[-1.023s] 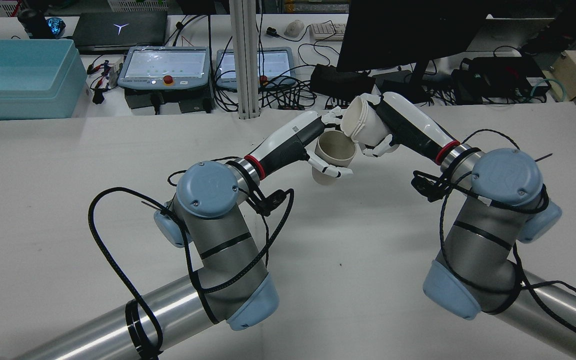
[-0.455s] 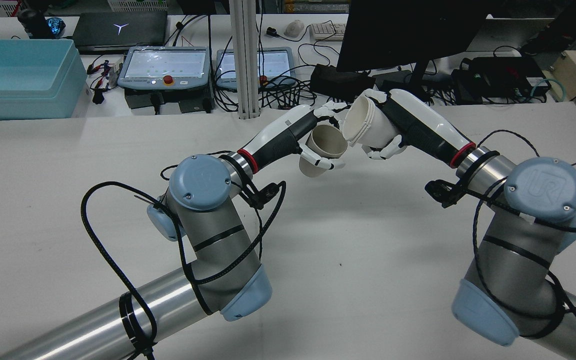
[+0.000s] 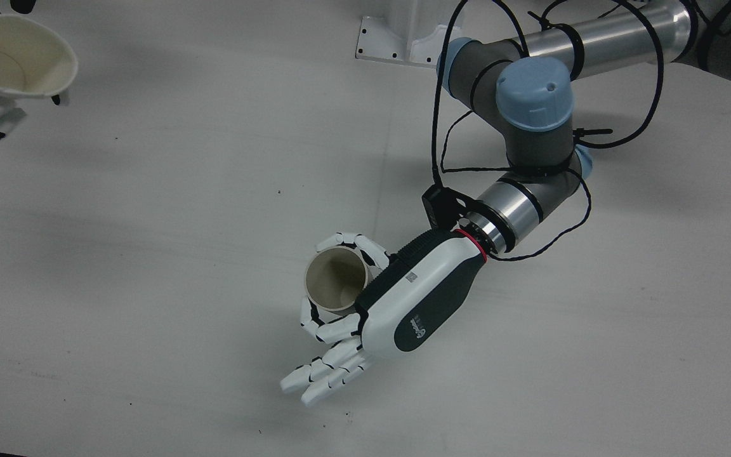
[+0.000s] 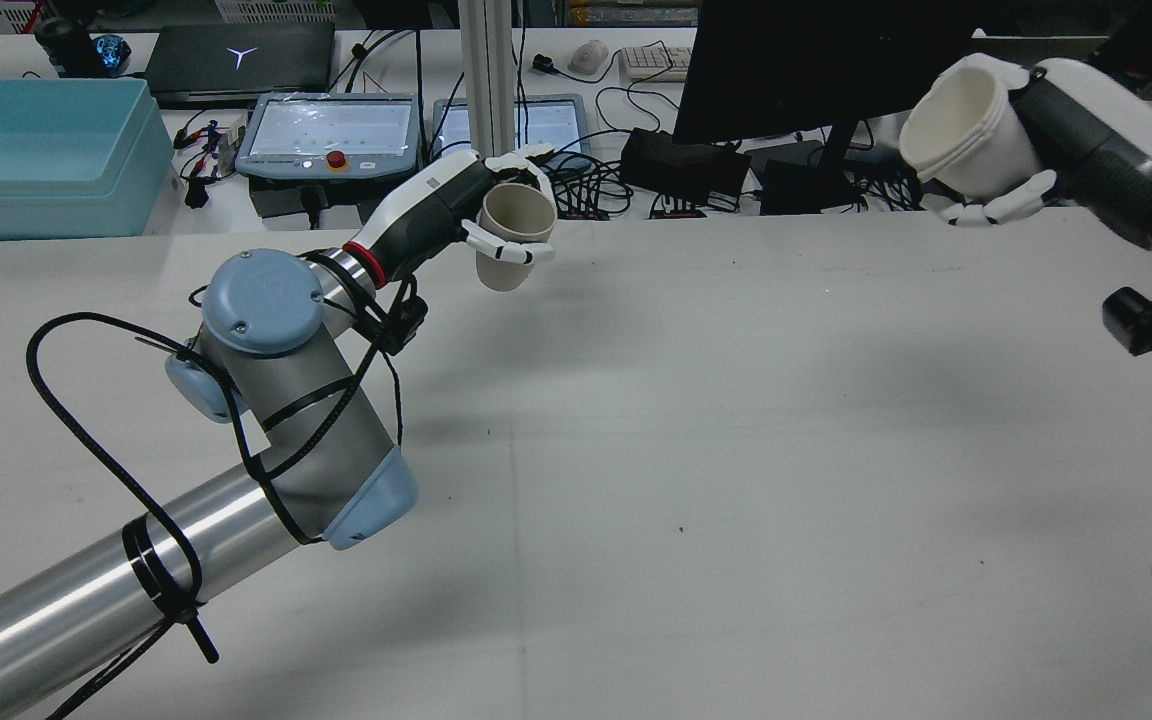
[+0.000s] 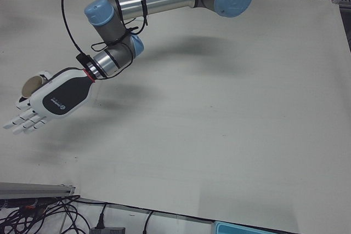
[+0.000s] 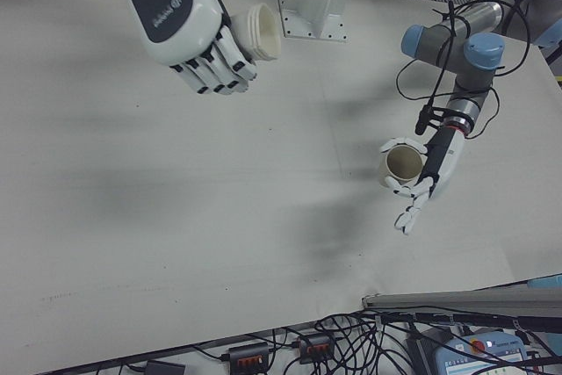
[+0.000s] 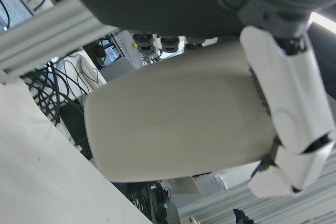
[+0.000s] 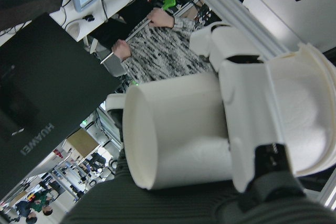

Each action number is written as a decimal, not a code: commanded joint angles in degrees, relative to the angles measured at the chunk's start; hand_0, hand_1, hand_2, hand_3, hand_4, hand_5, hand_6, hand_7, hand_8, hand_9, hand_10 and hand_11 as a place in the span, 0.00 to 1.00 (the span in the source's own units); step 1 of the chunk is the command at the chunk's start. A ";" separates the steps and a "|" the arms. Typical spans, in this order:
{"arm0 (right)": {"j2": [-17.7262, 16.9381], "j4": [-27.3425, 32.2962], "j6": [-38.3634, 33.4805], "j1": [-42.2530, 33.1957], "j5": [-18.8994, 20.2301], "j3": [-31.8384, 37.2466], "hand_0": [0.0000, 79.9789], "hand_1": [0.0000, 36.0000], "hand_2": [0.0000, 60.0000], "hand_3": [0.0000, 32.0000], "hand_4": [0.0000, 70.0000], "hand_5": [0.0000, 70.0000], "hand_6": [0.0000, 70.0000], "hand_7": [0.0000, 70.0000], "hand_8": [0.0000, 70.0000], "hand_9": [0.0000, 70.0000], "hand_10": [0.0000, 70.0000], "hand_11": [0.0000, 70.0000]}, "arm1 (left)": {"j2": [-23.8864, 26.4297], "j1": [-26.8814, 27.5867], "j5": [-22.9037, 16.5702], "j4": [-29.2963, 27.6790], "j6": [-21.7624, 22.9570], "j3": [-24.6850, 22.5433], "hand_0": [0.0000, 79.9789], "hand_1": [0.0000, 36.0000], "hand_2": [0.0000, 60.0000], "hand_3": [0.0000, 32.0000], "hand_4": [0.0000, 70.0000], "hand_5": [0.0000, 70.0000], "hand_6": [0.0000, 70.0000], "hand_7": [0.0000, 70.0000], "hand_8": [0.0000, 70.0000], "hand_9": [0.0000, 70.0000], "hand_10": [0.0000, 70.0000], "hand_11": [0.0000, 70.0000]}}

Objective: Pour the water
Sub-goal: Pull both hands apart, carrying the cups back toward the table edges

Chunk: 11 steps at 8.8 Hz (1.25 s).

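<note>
My left hand (image 4: 456, 215) has its upper fingers and thumb curled round the small beige paper cup (image 4: 511, 235), the rest of its fingers splayed loose beneath, and the cup hangs upright in the air above the white worktop (image 4: 696, 420), mouth up. My right hand (image 4: 1056, 130) is wrapped round the white ribbed plastic cup (image 4: 961, 125), which lies tipped almost on its side, mouth pointing toward the beige one but well apart from it, far across the worktop.

My worry is that white cup. Tilted this far with nothing under it, anything left inside would, I judge, run out onto the bare worktop instead of into the receiver. I cannot see any water in either cup, so I cannot tell how much is at stake.

The second risk is the beige cup: only part of my left hand is on it, and thin paper may buckle or slide if I squeeze or swing it quickly.

By my count: two cups, one beige and one white; two hands, each holding one; nothing else standing on the worktop near them.
</note>
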State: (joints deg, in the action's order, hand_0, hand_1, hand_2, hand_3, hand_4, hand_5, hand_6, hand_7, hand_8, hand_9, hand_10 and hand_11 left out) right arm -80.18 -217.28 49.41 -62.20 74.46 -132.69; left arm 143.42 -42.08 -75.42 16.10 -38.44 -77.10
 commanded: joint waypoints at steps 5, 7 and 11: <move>-14.56 24.66 -11.17 -15.85 8.60 23.02 1.00 0.95 0.54 0.00 0.07 1.00 0.47 0.63 0.65 0.89 0.74 1.00 | -31.40 -13.62 0.01 -13.69 10.23 -8.77 0.55 1.00 1.00 0.00 0.50 0.73 0.11 0.12 0.04 0.06 0.05 0.10; -14.57 39.21 -11.18 -15.76 8.07 39.43 1.00 0.95 0.53 0.00 0.08 1.00 0.47 0.64 0.66 0.88 0.72 1.00 | -38.62 -16.43 0.01 -19.76 10.92 -8.95 0.56 1.00 1.00 0.00 0.50 0.73 0.11 0.12 0.04 0.06 0.05 0.10; -10.54 57.49 -10.91 -14.62 2.98 64.90 0.94 0.86 0.50 0.00 0.10 1.00 0.46 0.62 0.69 0.90 0.74 1.00 | -47.70 -16.45 0.71 -34.16 8.66 -4.76 0.57 0.96 1.00 0.00 0.50 0.71 0.11 0.11 0.03 0.05 0.05 0.10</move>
State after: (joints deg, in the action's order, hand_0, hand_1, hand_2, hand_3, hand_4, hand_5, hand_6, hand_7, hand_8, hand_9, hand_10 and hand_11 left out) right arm -93.02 -166.41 38.37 -77.49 79.88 -78.73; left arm 99.82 -58.66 -75.08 -9.18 -27.75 -85.56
